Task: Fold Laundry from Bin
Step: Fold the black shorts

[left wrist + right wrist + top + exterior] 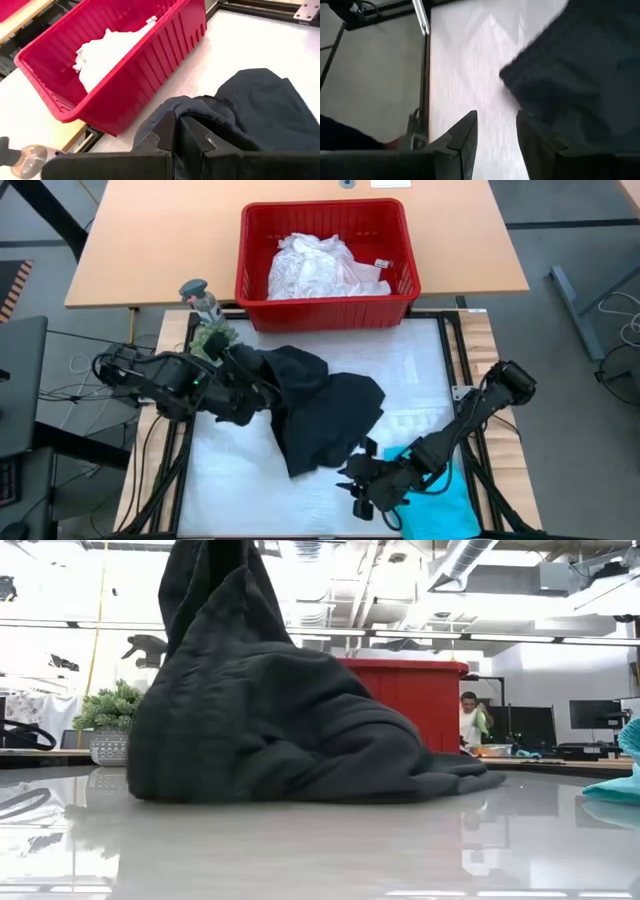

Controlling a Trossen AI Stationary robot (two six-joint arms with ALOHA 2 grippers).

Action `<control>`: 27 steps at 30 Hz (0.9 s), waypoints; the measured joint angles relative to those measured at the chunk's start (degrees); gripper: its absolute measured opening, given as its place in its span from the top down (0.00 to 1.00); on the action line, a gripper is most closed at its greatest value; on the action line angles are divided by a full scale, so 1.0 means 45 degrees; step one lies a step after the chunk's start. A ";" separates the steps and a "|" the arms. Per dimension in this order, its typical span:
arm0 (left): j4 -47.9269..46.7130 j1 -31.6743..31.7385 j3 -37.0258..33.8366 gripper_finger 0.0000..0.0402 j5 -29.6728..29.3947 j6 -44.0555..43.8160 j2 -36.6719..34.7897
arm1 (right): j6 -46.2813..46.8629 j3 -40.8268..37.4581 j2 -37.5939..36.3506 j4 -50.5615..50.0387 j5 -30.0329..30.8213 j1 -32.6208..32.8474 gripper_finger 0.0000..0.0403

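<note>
Across the lower centre of the high view lies one white worktop [300,480], with a tan table [150,240] above it. Beyond it, the low view alone shows an open workshop with a person [470,720] at right. One red bin [327,295] sits top centre holding white laundry [315,265]. One black garment [320,405] is heaped mid-frame, one teal garment [445,510] lower right. One potted plant [210,335] stands upper left. Left gripper [176,131] is clamped on the black garment's edge. Right gripper [496,131], fingers partly apart and empty, hovers beside the black cloth's corner.
</note>
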 joint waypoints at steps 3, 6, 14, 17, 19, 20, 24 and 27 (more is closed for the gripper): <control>0.0438 0.0467 0.0000 1.00 0.1113 0.0776 0.0000 | -0.1829 -0.0005 0.0005 0.1199 -0.0004 -0.0499 0.61; 0.0652 0.0816 0.0000 1.00 0.1709 0.1243 0.0057 | -0.3292 -0.0003 -0.0003 0.2469 -0.0312 -0.1116 0.61; -0.0385 0.1009 0.0000 1.00 0.2909 0.1936 -0.0158 | -0.1666 -0.0002 -0.0010 -0.2229 0.1352 -0.1960 0.61; -0.0612 0.0822 -0.0193 1.00 0.3469 0.1445 -0.0336 | 0.0474 -0.0005 -0.0010 -0.4751 0.1923 -0.2450 0.61; -0.0760 0.0532 -0.0419 1.00 0.4241 0.1068 -0.0614 | 0.1667 -0.0158 -0.0013 -0.5582 0.1768 -0.2788 0.61; -0.0700 0.0458 -0.0512 1.00 0.4566 0.0808 -0.0700 | 0.2077 -0.0351 -0.0015 -0.5586 0.1467 -0.2964 0.61; -0.0721 -0.0036 -0.1289 1.00 0.5826 -0.0304 -0.1178 | 0.2892 -0.1228 0.0010 -0.5293 0.0358 -0.3164 0.61; -0.0709 -0.0313 -0.1959 1.00 0.5604 -0.1013 -0.1288 | 0.2149 -0.1927 -0.0005 -0.2453 -0.0283 -0.3053 0.61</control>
